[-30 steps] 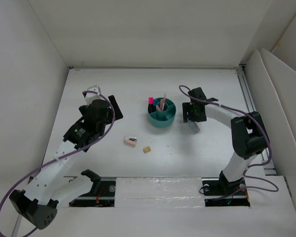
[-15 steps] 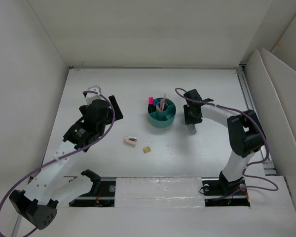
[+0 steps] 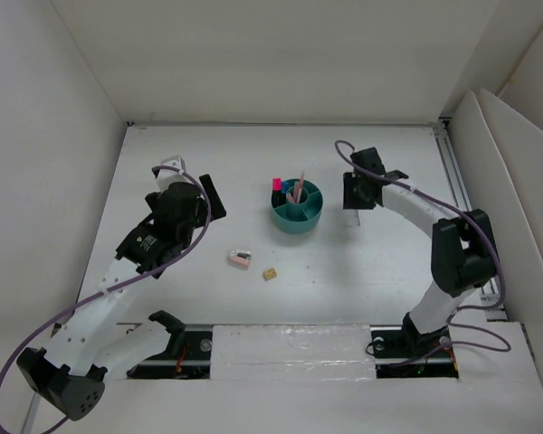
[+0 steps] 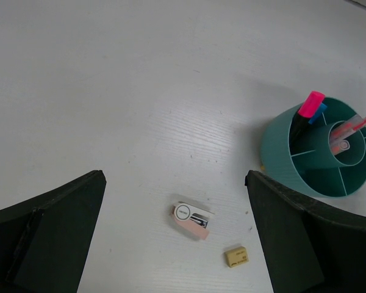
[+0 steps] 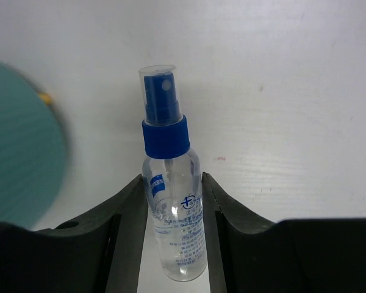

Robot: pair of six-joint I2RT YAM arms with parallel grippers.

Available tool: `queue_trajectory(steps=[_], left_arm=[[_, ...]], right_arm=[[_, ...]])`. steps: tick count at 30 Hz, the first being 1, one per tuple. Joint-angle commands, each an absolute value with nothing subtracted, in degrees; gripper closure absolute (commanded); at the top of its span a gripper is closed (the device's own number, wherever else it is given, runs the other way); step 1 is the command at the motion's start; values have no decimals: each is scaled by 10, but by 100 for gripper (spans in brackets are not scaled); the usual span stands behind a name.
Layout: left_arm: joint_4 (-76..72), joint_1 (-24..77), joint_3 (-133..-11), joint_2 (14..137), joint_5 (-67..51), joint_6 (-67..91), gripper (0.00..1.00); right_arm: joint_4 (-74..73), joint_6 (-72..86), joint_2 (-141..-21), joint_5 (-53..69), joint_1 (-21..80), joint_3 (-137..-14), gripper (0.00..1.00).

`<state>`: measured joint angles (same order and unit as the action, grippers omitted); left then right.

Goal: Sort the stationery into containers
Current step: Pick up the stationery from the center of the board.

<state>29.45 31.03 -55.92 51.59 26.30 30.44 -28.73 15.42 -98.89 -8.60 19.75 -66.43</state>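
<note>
right wrist: small clear bottle (image 5: 174, 207) sits between the right gripper's (image 5: 172, 183) jaws, pads pressed on both sides of its body, blue spray cap poking out ahead. narrowed claw, holding it low on the body, likely so the cap is clear — r

lifted, or on the table (image 5: 280, 91)? — k

cannot tell. teal organizer (image 5: 18, 152) is a blur at the left edge, near but apart — r

top external puts that claw just right of the organizer, so a short carry, i'd judge. room for it? — k

left wrist shows markers (image 4: 310, 105) upright in one outer compartment, pink pens (image 4: 354, 125) in the central cup, the other outer compartments in view bare — r

what's left out? — k

pale eraser (image 4: 191, 219) and tan block (image 4: 235, 256) lie flat, near each other, in front of the organizer. left gripper (image 4: 174, 177) hangs off to their left, jaws wide, holding nothing, probably staged for the eraser — r
</note>
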Motion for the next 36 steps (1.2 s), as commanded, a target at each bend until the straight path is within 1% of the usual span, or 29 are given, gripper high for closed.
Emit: queue_trajectory(steps=[1,4,5,7,10,11,12,15,17,18,20,25,32,36], left_arm=[[282,310,-556,512,264,297,0],[282,310,-556,512,264,297,0],[282,310,-556,512,264,297,0],[277,310,-556,518,264,297,0],[277,310,-556,518,269,297,0],[277,310,-556,512,269,297,0],[277,310,-556,507,269,297,0],[272,310,-551,496,269,297,0],[266,310,-551,496,269,292,0],[266,310,-551,490,269,292,0],[261,310,-546,490,269,292,0],[261,310,-546,496,263,287,0],[256,310,-546,496,257,281,0],[250,310,-546,496,251,281,0]], right_arm=[[-204,176,-921,-23,175,-729,100],[-138,176,-897,18,175,-764,100],[-114,176,-890,63,175,-770,100],[-39,176,-876,104,175,-780,100],[49,176,-876,208,169,-781,100],[114,176,-884,242,169,-780,100],[145,184,-892,305,161,-780,100],[262,218,-928,405,147,-770,100],[348,269,-944,438,141,-728,100],[453,291,-944,458,134,-709,100],[524,321,-952,458,127,-673,100],[604,336,-964,446,127,-637,100],[669,354,-999,426,121,-583,100],[707,359,-1006,376,116,-541,100]])
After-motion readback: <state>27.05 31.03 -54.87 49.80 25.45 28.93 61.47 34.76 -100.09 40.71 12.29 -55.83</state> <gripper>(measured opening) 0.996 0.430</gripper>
